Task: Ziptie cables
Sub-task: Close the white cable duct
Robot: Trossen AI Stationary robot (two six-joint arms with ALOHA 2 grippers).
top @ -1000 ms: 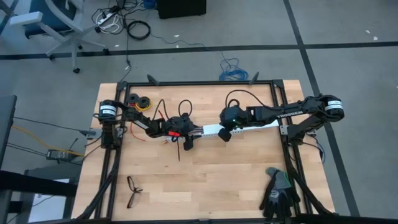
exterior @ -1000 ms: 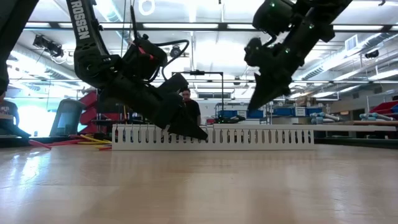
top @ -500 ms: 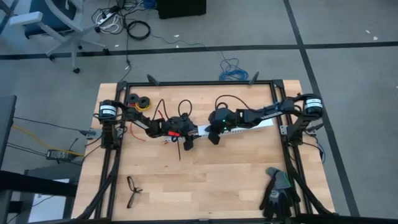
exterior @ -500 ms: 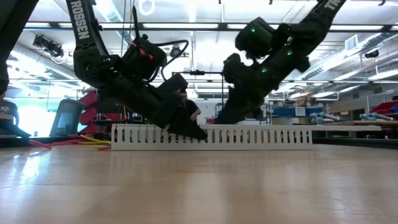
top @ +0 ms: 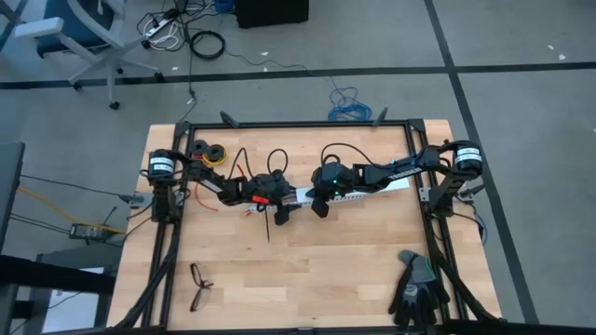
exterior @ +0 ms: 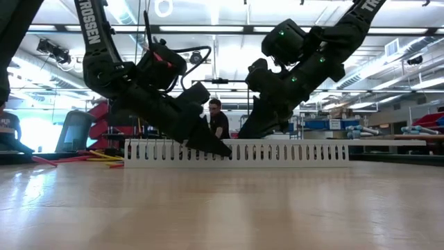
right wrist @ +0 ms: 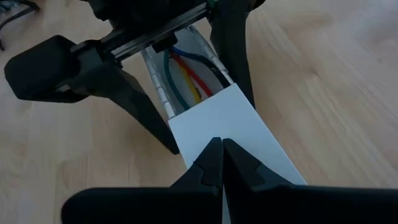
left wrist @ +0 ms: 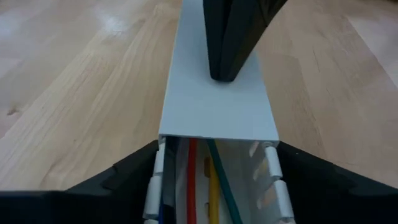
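Both arms meet over the long white slotted duct (top: 349,193), which lies across the upper middle of the wooden table (top: 326,261) in the high view. The left gripper (left wrist: 217,180) stands spread wide, one dark finger on each side of the duct's open end, straddling it without pinching it; in the low view its fingers (exterior: 208,142) slant down to the duct's left part. The cables (left wrist: 202,177), in red, yellow, green and blue, lie inside the channel and run under a flat white cover (left wrist: 217,102) that caps the duct from there on. In the right wrist view the same cables (right wrist: 186,78) show in the uncovered stretch between the left arm's fingers. The right gripper (right wrist: 222,163) is clenched, fingertips together, its tip resting down on the white cover just beside the cover's edge; it grasps nothing. A thin black strip sticks out from the left arm just below the left gripper in the high view. Black eyeglasses (top: 198,284) sit at the lower left, a dark glove (top: 416,288) at the lower right. In the low view a person (exterior: 218,121) stands in the room behind the table.
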